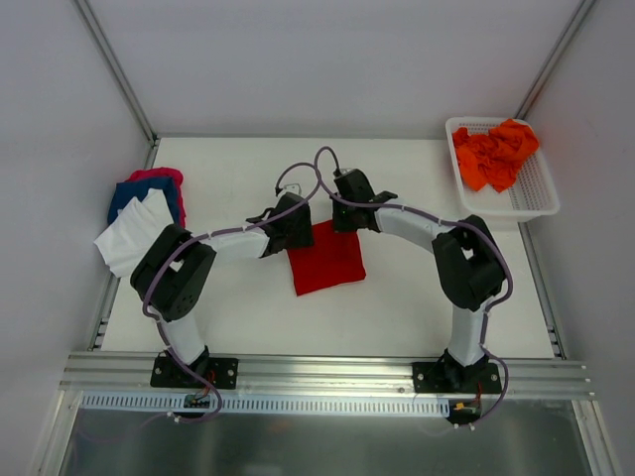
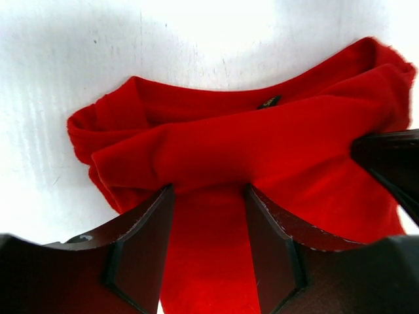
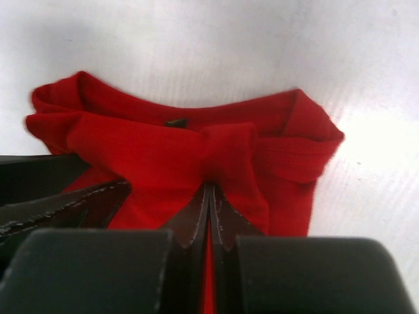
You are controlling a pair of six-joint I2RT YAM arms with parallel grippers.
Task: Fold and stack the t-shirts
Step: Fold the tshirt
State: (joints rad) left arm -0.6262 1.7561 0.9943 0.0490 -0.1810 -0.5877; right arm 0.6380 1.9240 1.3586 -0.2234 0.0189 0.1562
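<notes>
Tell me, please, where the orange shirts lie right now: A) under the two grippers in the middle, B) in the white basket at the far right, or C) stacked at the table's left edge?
B: the orange shirts sit bunched inside the white basket; the one in the middle is a red shirt.

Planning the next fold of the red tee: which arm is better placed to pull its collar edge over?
Right, probably. The right gripper is shut on a pinch of the red t-shirt beside the collar; the left gripper stands open, fingers straddling the cloth with no grip visible.
</notes>
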